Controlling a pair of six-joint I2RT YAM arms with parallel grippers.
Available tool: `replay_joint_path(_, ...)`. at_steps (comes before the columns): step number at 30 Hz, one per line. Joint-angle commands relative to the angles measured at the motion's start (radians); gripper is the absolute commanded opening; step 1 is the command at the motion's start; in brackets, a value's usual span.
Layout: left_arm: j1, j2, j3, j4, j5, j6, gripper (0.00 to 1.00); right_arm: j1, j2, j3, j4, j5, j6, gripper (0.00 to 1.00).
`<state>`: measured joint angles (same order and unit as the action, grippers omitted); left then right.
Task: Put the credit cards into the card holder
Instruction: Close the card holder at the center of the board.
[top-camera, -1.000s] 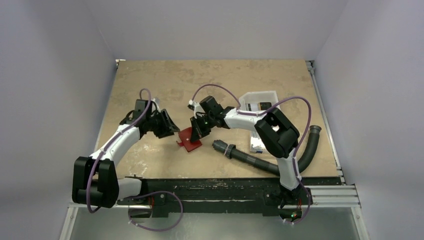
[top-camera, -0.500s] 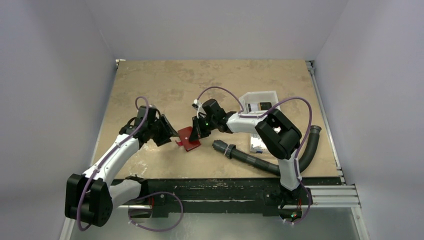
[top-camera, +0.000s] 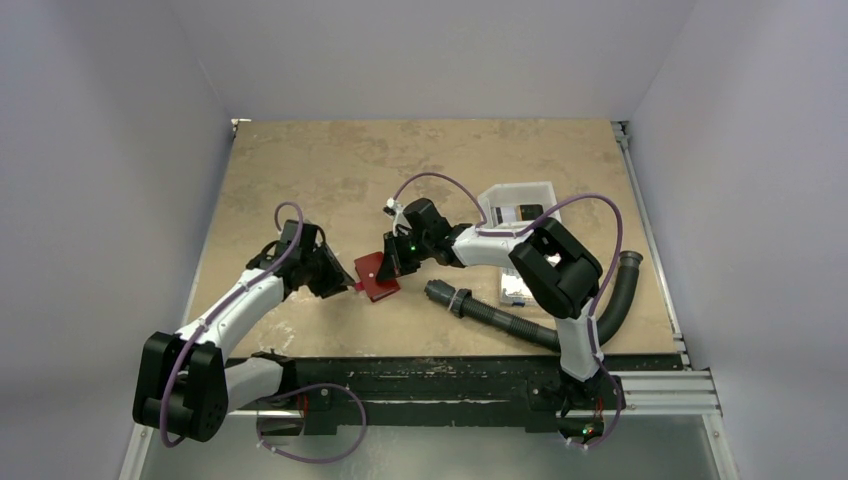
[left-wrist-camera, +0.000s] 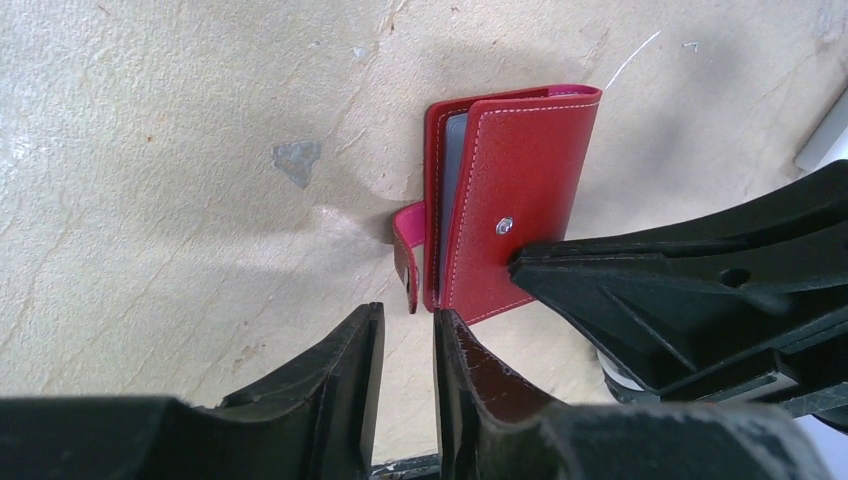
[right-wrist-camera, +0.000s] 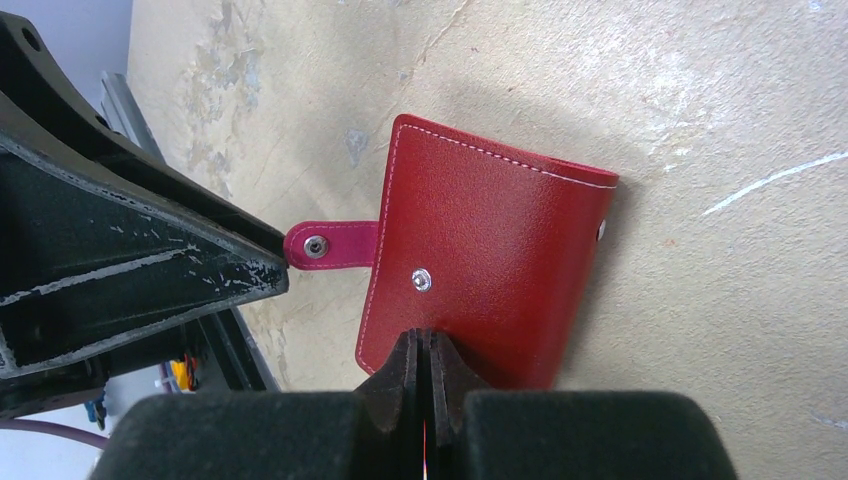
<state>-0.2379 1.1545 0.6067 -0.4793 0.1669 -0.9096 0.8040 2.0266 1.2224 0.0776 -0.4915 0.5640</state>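
The red card holder (top-camera: 377, 277) lies on the table between my two grippers, its cover folded over. In the left wrist view the card holder (left-wrist-camera: 525, 190) shows a pale grey card edge (left-wrist-camera: 453, 190) inside, and its closing tab (left-wrist-camera: 404, 258) sticks out loose. My left gripper (left-wrist-camera: 408, 318) is slightly open and empty, its tips just short of the tab. My right gripper (right-wrist-camera: 424, 338) is shut, its tips resting on the holder's cover (right-wrist-camera: 480, 240) near the snap. From above, the left gripper (top-camera: 343, 284) is left of the holder and the right gripper (top-camera: 392, 264) is over its right side.
A black corrugated hose (top-camera: 505, 320) lies right of the holder and curves up along the right edge. A white tray (top-camera: 516, 190) with small items stands at the right. The table's dark front rail (top-camera: 430, 370) runs along the near edge.
My left gripper has come nearer and lower, closing in on the holder's tab from the left. The holder has shifted slightly left. The right gripper has hardly moved.
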Motion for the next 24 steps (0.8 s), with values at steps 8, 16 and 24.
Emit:
replay_joint_path(8,0.0,0.007,-0.026,0.094,-0.02,-0.013,0.19,0.001,0.049,-0.015,-0.028,0.071,-0.032,0.0)
replay_joint_path(16,0.0,0.012,-0.046,0.115,-0.026,-0.01,0.17,0.001,0.056,-0.017,-0.025,0.067,-0.03,0.0)
replay_joint_path(24,0.0,0.007,-0.041,0.133,-0.024,0.019,0.0,0.003,0.063,-0.015,-0.025,0.067,-0.034,0.0)
